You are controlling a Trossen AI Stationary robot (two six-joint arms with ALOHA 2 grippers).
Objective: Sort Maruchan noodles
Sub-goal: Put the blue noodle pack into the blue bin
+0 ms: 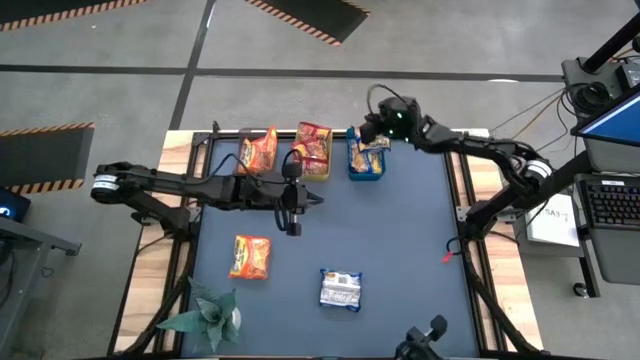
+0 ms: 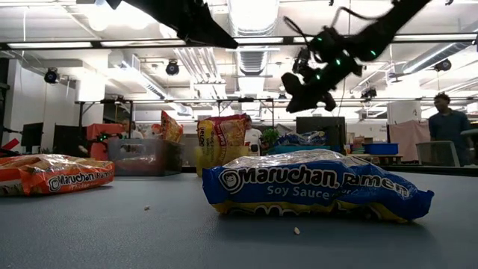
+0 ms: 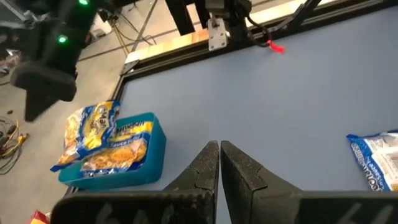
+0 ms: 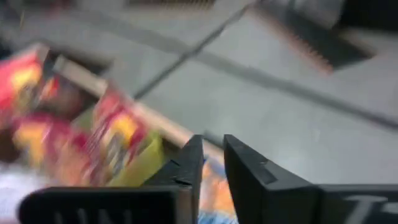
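My left gripper (image 1: 293,228) (image 3: 219,152) hovers shut and empty over the middle of the blue mat, near the bins. My right gripper (image 1: 372,128) (image 4: 212,149) hangs above the blue bin (image 1: 366,168), fingers slightly apart with nothing between them. Two Maruchan packets lie flat on the mat: an orange one (image 1: 250,256) (image 2: 56,173) and a blue-and-white soy sauce one (image 1: 340,290) (image 2: 314,187). Orange packets stand in the grey bin (image 1: 257,152), red ones in the yellow bin (image 1: 313,150), and blue-and-yellow ones (image 3: 99,134) in the blue bin.
The three bins sit in a row along the mat's far edge. A green leafy plant (image 1: 205,312) stands at the near left corner. A small red piece (image 1: 447,257) lies near the right edge. Open mat lies between the bins and the two loose packets. A person (image 2: 447,119) stands far behind.
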